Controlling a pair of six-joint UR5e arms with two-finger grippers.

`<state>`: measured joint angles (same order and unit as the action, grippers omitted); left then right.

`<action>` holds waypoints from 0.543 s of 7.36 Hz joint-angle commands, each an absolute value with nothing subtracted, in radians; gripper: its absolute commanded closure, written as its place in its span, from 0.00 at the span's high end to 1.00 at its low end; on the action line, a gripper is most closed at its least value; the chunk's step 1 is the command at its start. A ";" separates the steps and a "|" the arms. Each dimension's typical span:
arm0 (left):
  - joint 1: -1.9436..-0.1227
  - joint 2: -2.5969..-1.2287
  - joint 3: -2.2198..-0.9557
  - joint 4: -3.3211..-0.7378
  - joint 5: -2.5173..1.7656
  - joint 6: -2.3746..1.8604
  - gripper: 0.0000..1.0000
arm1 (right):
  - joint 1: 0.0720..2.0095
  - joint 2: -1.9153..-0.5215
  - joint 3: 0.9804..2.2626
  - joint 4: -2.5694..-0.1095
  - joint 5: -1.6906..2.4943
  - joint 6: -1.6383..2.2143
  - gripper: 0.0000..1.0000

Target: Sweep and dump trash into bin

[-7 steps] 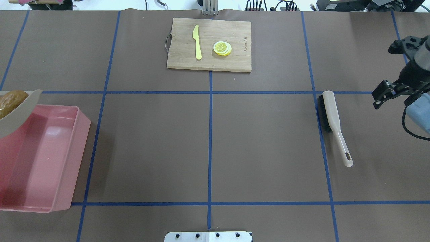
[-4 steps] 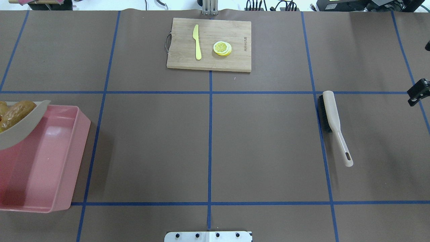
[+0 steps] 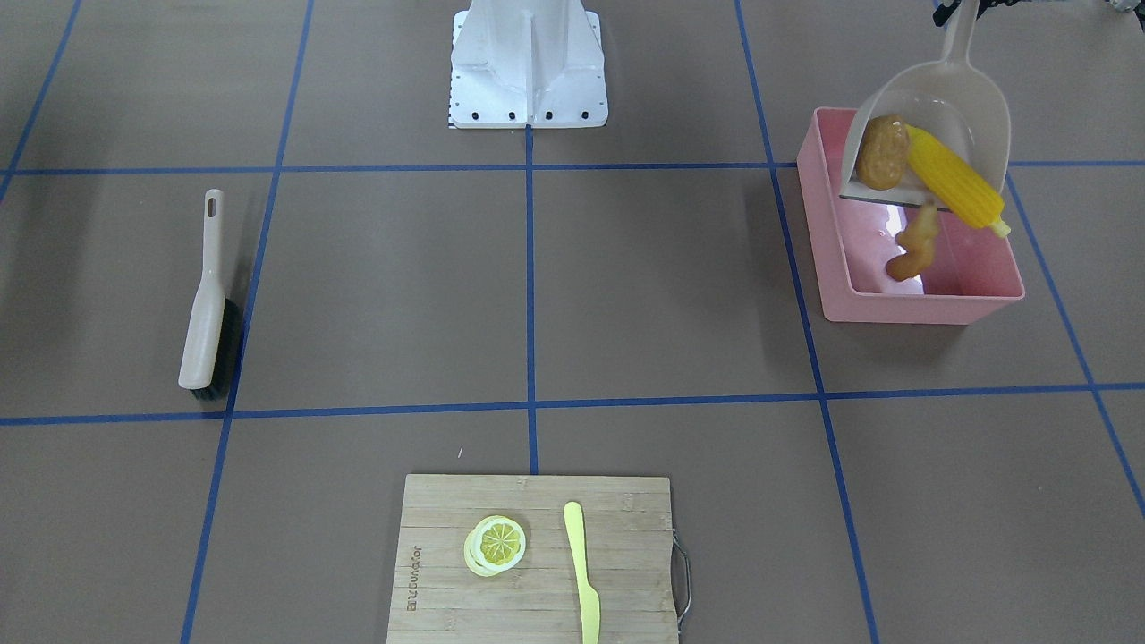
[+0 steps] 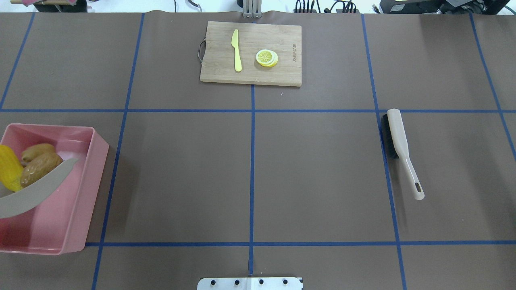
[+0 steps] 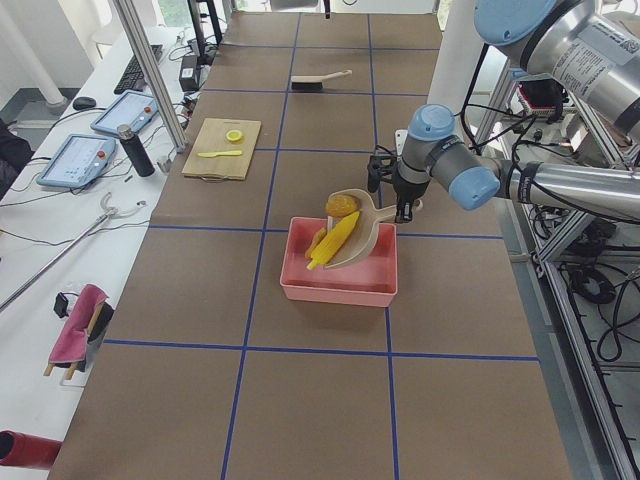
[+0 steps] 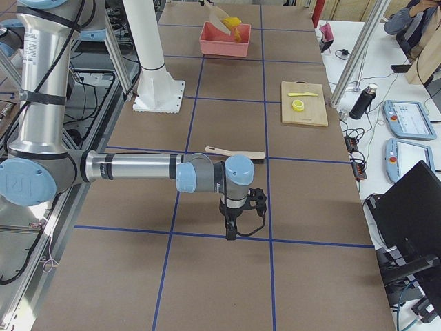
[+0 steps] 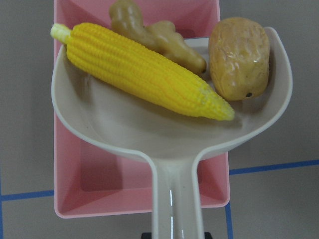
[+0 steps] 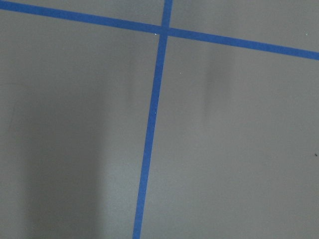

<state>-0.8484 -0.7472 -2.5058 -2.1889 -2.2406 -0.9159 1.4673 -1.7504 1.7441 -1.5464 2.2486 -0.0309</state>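
My left gripper (image 5: pixel 390 200) is shut on the handle of the beige dustpan (image 3: pixel 939 98), which hangs tilted over the pink bin (image 3: pixel 912 309). The brown potato (image 3: pixel 881 152) lies in the pan. The yellow corn cob (image 3: pixel 953 176) is still in the pan. The tan ginger root (image 3: pixel 914 243) is past the lip, inside the bin. The left wrist view shows corn (image 7: pixel 144 72), potato (image 7: pixel 239 57) and ginger (image 7: pixel 159 37) over the bin (image 7: pixel 139 199). My right gripper (image 6: pixel 233 231) hangs low over bare table; it is open.
A beige brush (image 4: pixel 399 149) lies on the table's right half. A wooden cutting board (image 4: pixel 282 72) at the far middle carries a pale yellow knife (image 4: pixel 236 50) and a lemon slice (image 4: pixel 267 57). The robot's base plate (image 3: pixel 528 63) stands at the near middle edge.
The dustpan has moved toward the robot over the bin and tipped, so the ginger now shows sliding out. The right arm has left the overhead view to the right.
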 commanded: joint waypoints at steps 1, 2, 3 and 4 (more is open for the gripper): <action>-0.847 -0.738 -2.505 -2.174 -2.376 -0.978 0.00 | 1.491 -1.773 1.741 -1.516 2.272 -0.032 1.00; -0.845 -0.735 -2.505 -2.174 -2.410 -1.000 0.00 | 1.491 -1.766 1.729 -1.516 2.270 -0.032 1.00; -0.845 -0.732 -2.505 -2.174 -2.431 -1.006 0.00 | 1.490 -1.761 1.720 -1.516 2.272 -0.032 1.00; -0.844 -0.732 -2.505 -2.174 -2.466 -1.031 0.00 | 1.489 -1.759 1.718 -1.514 2.266 -0.034 1.00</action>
<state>-0.8450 -0.7334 -2.5050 -2.1739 -2.4262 -1.0065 1.4894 -1.7629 1.7239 -1.5156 2.2696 -0.0326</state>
